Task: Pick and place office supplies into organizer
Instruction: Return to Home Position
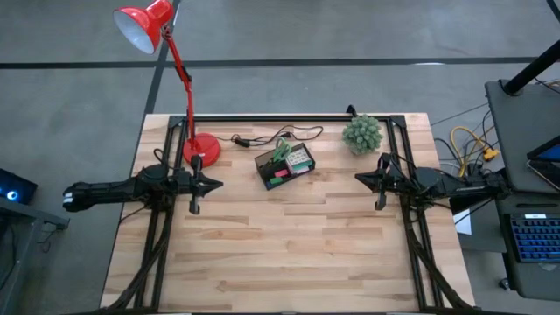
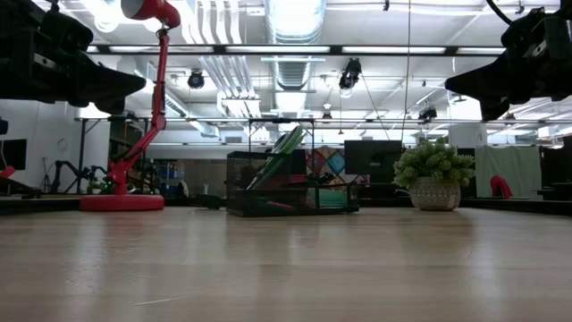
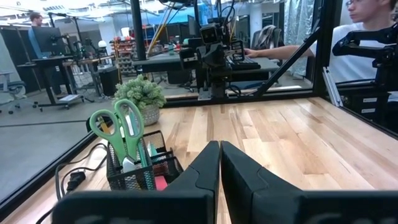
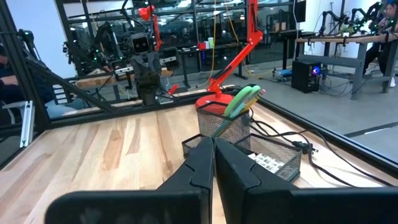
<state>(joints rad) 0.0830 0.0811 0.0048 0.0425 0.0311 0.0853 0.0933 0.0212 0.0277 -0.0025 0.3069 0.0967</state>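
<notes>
While both arms hang level above the pale butcher-block table [image 1: 289,254], the left gripper [image 3: 219,144] sits at the left side. Its two dark, wedge-shaped fingers are pressed flat together with nothing between them. Across from it, the right gripper [image 4: 212,140] mirrors the pose on the right side, its fingers also closed to a thin seam and empty. Between them, toward the far centre, stands the organizer [image 1: 260,166], a black wire-mesh box set at a slight angle. The scissors [image 3: 118,127] stand blades-down in its taller cup. Their glossy green oval handles poke out and lean over the top. Something pink shows low through the mesh. To the organizer's left rests the lamp [image 1: 201,149] on its round red base, and to its right sits the bushy little plant [image 1: 362,134] in a pale pot.
</notes>
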